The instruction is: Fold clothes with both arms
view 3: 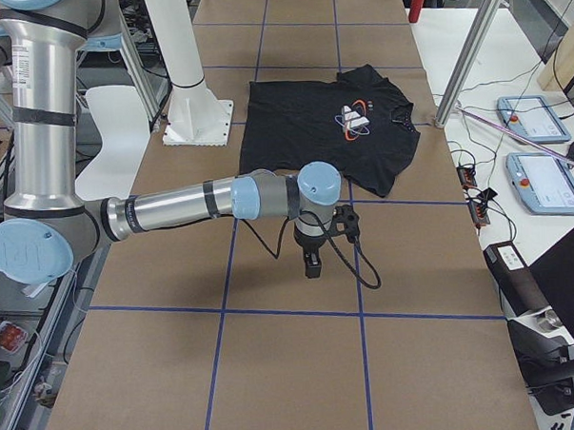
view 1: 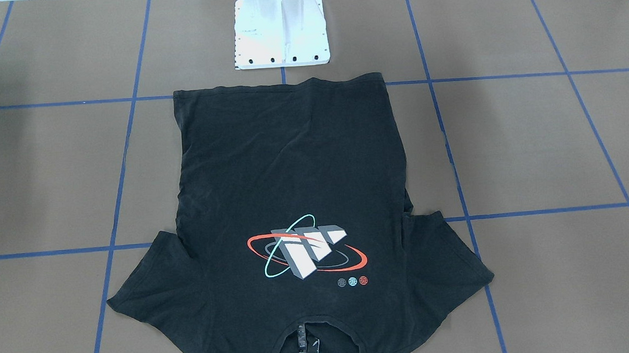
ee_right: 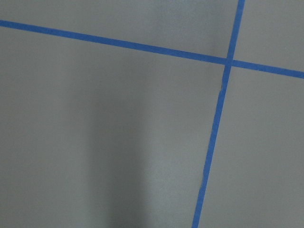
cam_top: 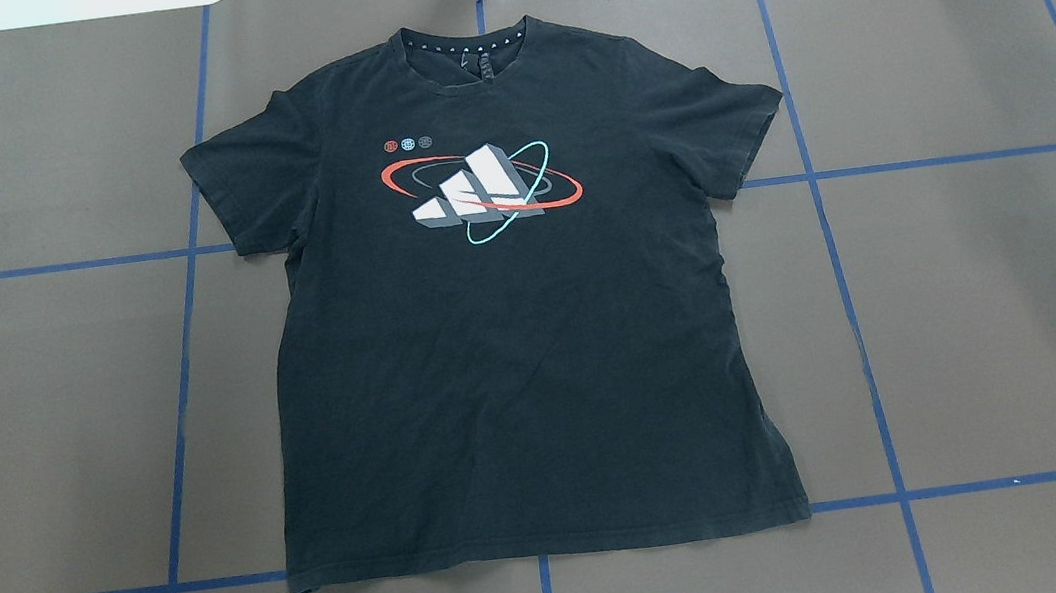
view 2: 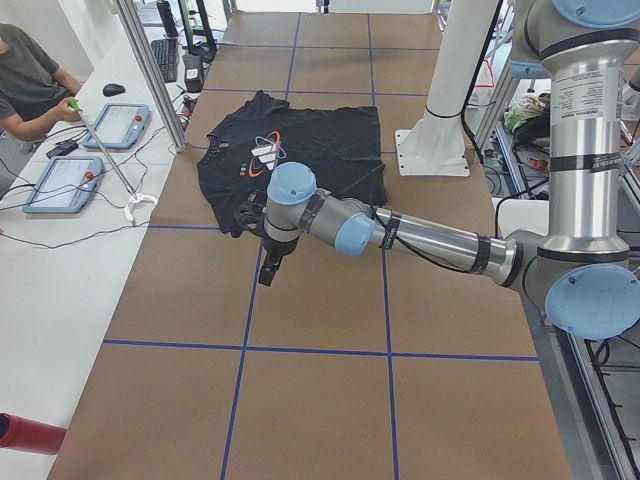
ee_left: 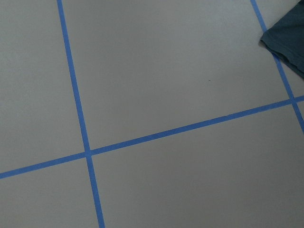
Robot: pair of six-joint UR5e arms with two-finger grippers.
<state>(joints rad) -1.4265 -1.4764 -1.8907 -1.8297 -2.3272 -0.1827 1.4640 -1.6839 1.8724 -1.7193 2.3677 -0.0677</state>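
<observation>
no legible txt or nos., T-shirt (cam_top: 513, 339) bears wordless block logo (cam_top: 480, 192) only

Built of silver-grey tubes in both left arm (view 2: 440, 242) and right arm (view 3: 172, 209), with light-blue joint caps (view 2: 290, 184) and black bands round the upright sections. Carries black cables (view 3: 370, 284), strapped along the left forearm, looping loose below the right wrist. Has a white ribbed pedestal (view 1: 280, 44), dark bolt heads along its base plate.

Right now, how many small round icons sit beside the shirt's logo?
3, in a row on the black T-shirt, above the logo's left end in the overhead view: red icon, blue icon, grey icon.
</observation>
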